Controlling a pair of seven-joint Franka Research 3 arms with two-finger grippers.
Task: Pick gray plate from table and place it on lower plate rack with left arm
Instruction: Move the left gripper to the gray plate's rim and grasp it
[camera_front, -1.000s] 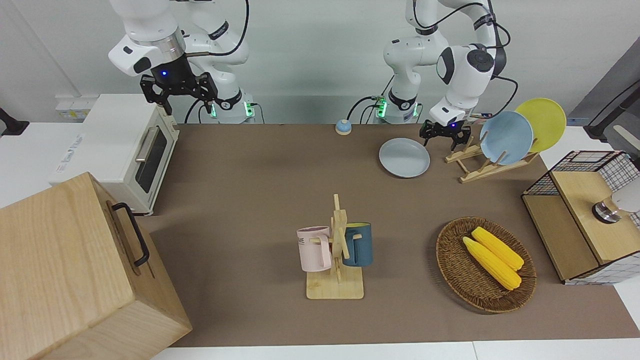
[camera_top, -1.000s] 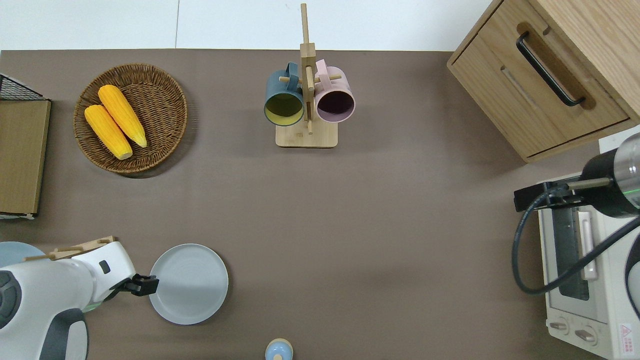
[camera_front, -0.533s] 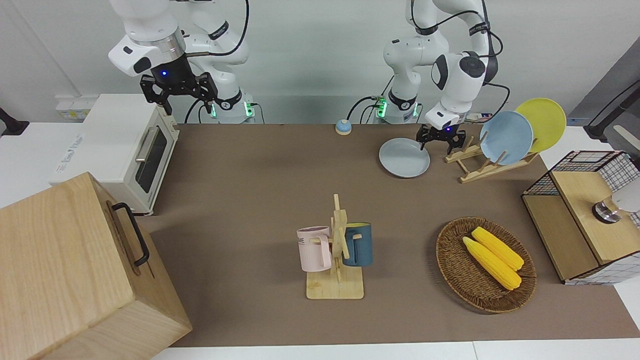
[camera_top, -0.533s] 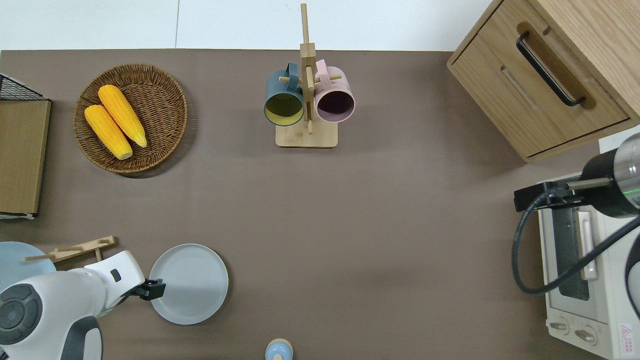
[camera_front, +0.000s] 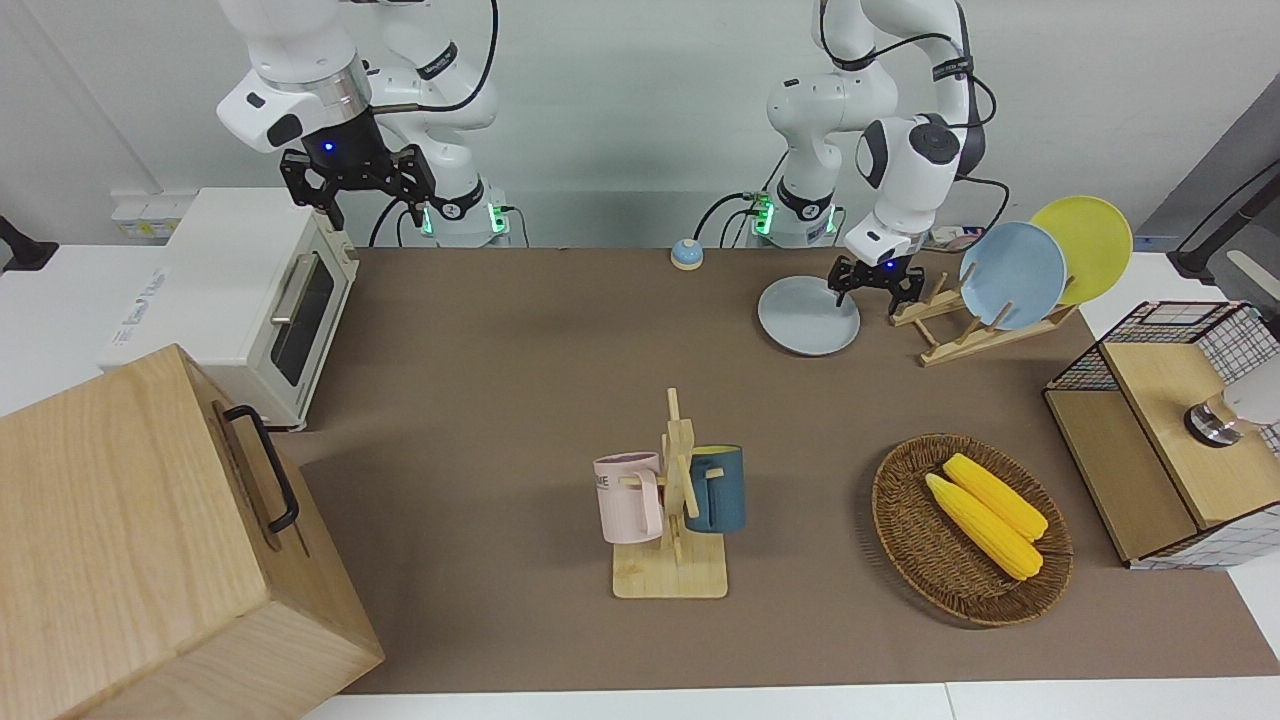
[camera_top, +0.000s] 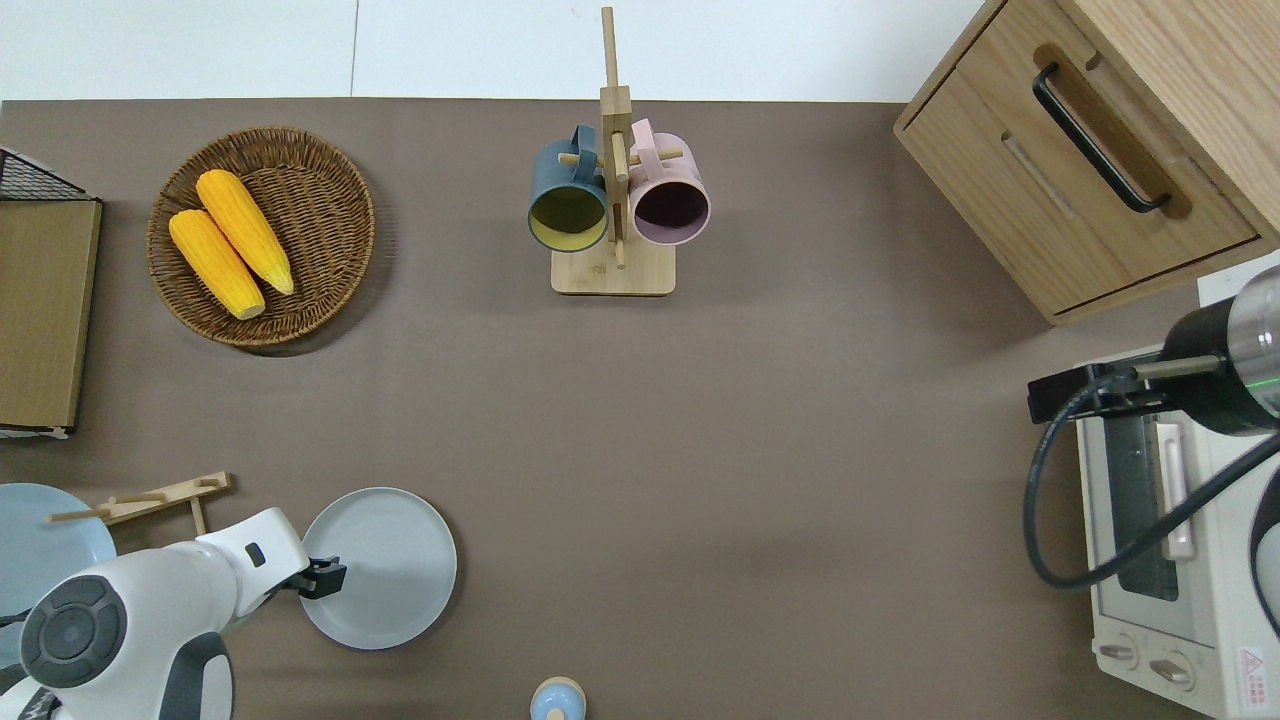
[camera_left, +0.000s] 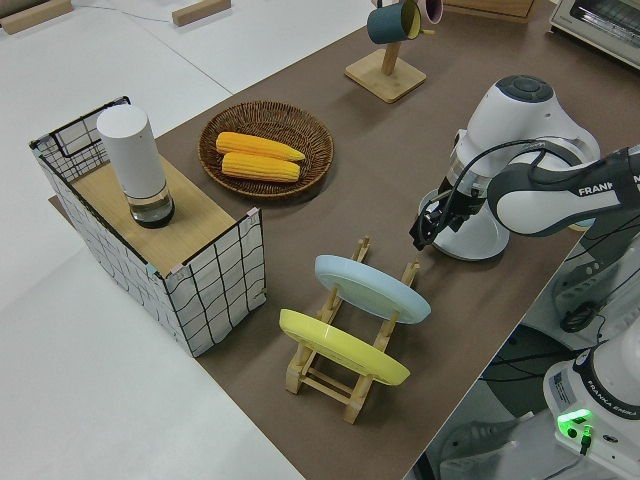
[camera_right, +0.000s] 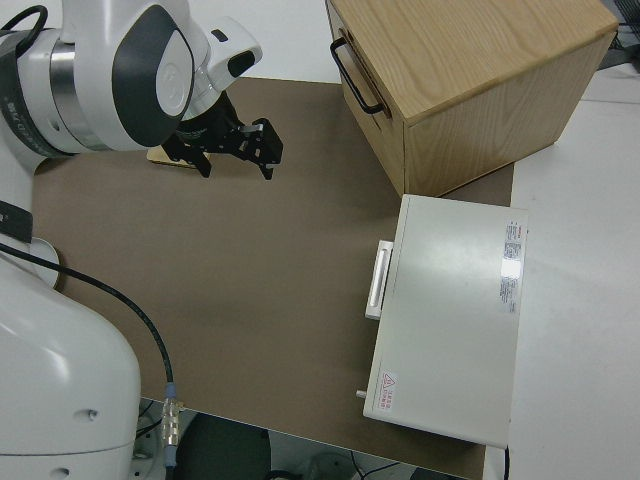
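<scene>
lying flat, face up, at the lower left of the overhead frame, the gray plate (camera_top: 380, 567) rests on the surface (camera_top: 700, 420) just beside the lower plate rack (camera_top: 150, 498); being round, it has no long axis. the left tool (camera_top: 328, 578) hangs over its rim, fingers spread, holding nothing, seemingly ready to pinch that edge. the right arm is parked.

The left arm reached down low with its wrist bent, and the left claw (camera_front: 869, 289) hung close to the worktop (camera_front: 520, 380), its fingers (camera_top: 335, 577) spread apart and holding nothing. The right arm was parked, the right claw (camera_front: 357, 190) raised, fingers apart and pointing down.
</scene>
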